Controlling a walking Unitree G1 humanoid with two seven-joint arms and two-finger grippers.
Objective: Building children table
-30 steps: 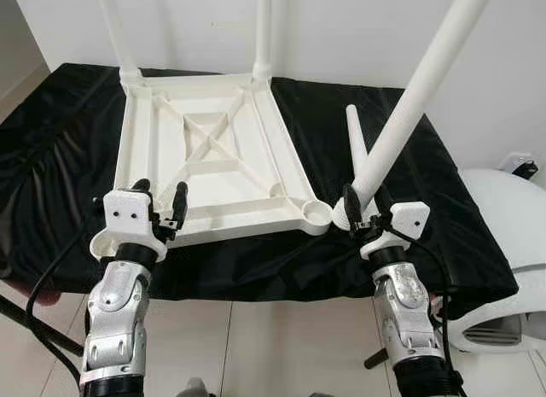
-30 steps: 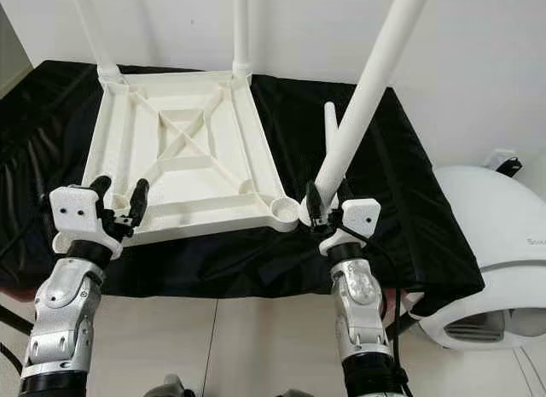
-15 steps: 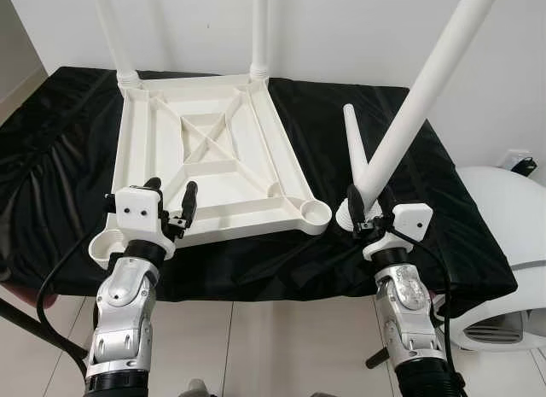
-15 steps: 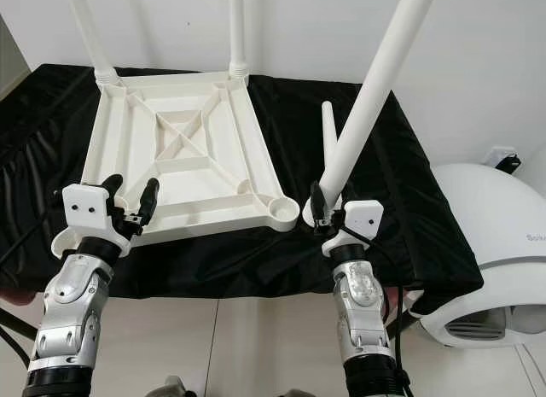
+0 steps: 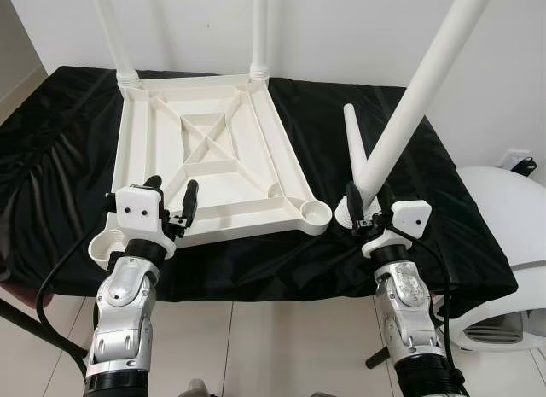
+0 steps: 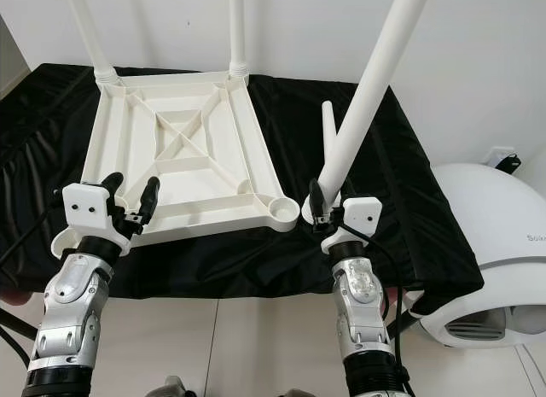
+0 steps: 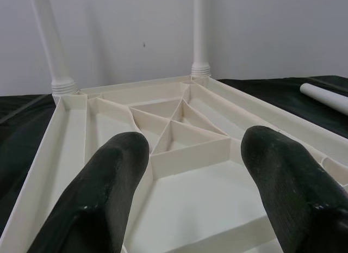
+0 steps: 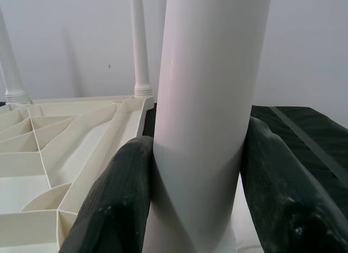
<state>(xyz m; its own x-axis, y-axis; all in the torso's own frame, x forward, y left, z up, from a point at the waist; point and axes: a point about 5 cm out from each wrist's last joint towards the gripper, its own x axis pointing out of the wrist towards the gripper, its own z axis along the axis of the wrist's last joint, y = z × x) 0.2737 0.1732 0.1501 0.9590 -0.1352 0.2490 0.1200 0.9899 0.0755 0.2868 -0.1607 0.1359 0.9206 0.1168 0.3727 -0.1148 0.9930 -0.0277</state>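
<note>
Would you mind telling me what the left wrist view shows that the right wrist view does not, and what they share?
Left wrist: the left gripper, fingers apart over the upside-down tabletop, and a loose leg lying on the black cloth. Right wrist: the right gripper clamped on a tilted white leg. Both: the tabletop's ribbed underside and the two far legs already standing in their corners.

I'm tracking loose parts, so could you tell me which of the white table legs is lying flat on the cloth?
The short-looking leg beside the tabletop's right edge. Two stand screwed into far corners; the right end effector holds another tilted.
</note>
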